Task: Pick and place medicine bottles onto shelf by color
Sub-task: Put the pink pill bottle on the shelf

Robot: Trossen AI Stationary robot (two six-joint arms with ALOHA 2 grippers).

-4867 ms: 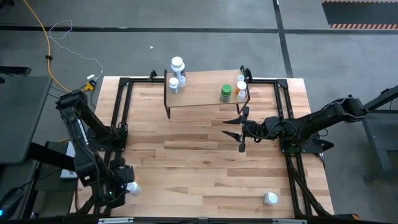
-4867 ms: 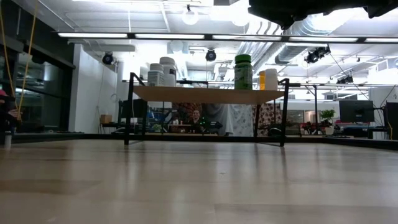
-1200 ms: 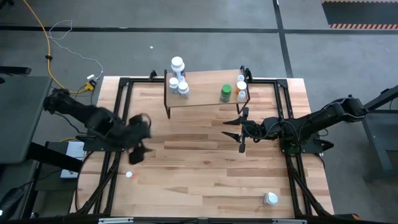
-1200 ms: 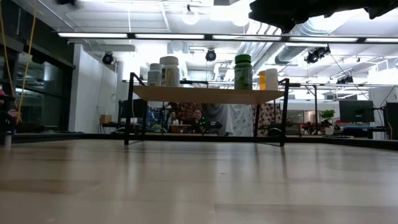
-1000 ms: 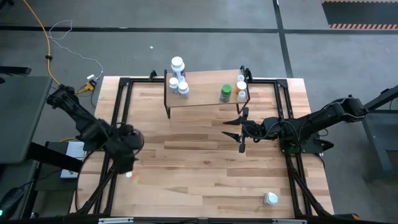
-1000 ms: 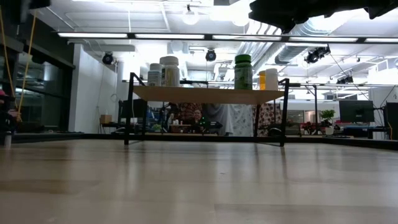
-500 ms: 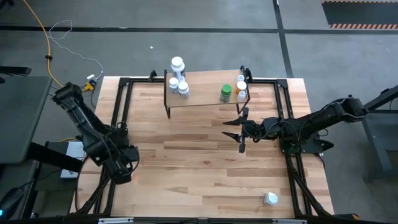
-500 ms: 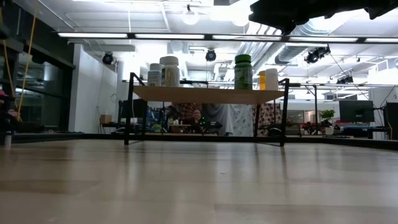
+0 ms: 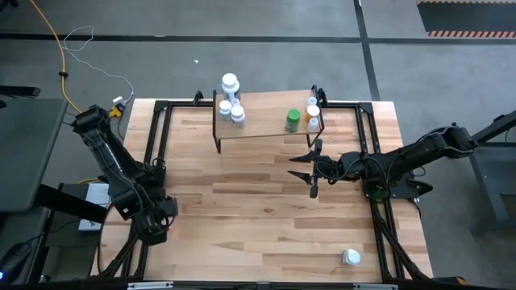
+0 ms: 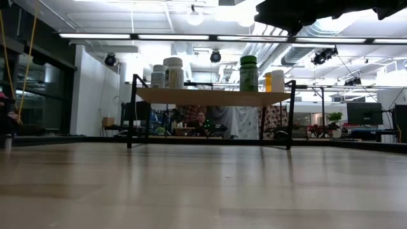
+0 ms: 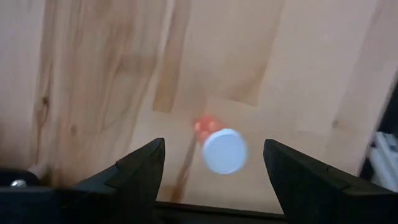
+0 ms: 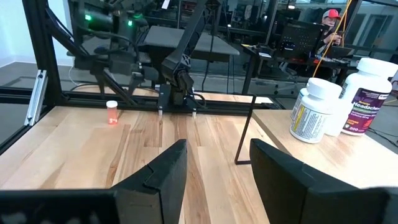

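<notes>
A small orange bottle with a white cap (image 11: 222, 150) stands upright on the table near its left, near corner; it also shows as the orange bottle (image 12: 112, 113) in the right wrist view. My left gripper (image 11: 213, 148) hangs open above it, pointing steeply down, with a finger on either side of the cap and touching nothing. The shelf (image 9: 262, 121) at the far edge carries white bottles (image 9: 230, 84) on its left, and a green bottle (image 9: 293, 121) and an orange one (image 9: 313, 112) on its right. My right gripper (image 9: 311, 174) waits open and level in front of the shelf.
Another white bottle (image 9: 351, 257) lies near the table's near right corner. Black frame rails (image 9: 153, 145) run along the table's left and right sides. Bare wood lies between the shelf legs (image 12: 244, 130) and the near edge.
My left gripper has swung toward the table's near left corner and come down over the small orange bottle, tipping more steeply downward. Its fingers have stayed open. The bottle has not moved.
</notes>
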